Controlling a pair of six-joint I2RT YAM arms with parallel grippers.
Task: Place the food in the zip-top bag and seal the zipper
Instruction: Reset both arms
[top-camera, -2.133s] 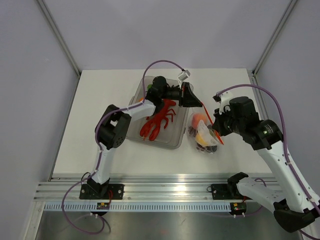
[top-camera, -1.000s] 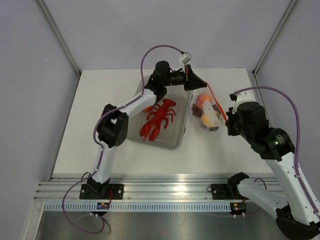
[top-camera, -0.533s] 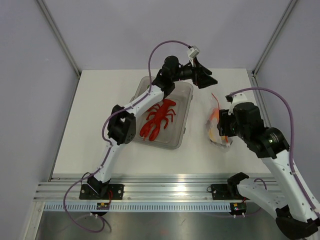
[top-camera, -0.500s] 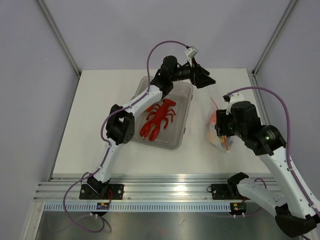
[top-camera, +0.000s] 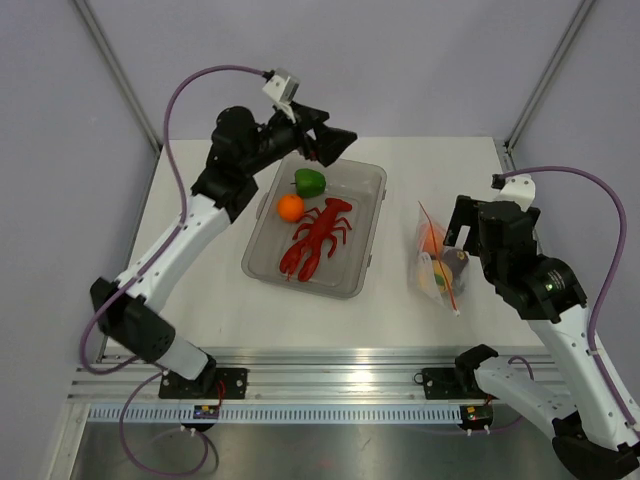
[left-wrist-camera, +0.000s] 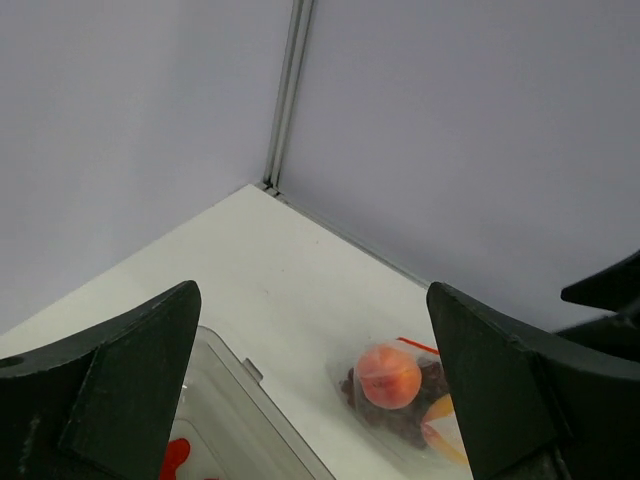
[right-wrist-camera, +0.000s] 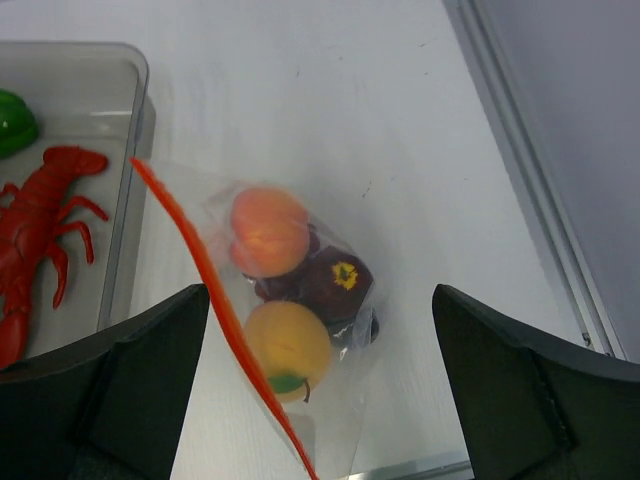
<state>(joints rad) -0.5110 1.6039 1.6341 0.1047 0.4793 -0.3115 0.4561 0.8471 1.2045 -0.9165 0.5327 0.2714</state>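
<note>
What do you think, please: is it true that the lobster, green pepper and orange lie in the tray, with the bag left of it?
No: the top view shows the bag right of the tray, which holds the lobster, green pepper and orange.

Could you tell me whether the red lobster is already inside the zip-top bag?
No, the red lobster lies in the clear tray beside the orange, apart from the zip-top bag.

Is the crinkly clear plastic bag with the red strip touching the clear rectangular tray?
Apart. The top view shows bare white table between the clear bag and the clear tray.
</note>
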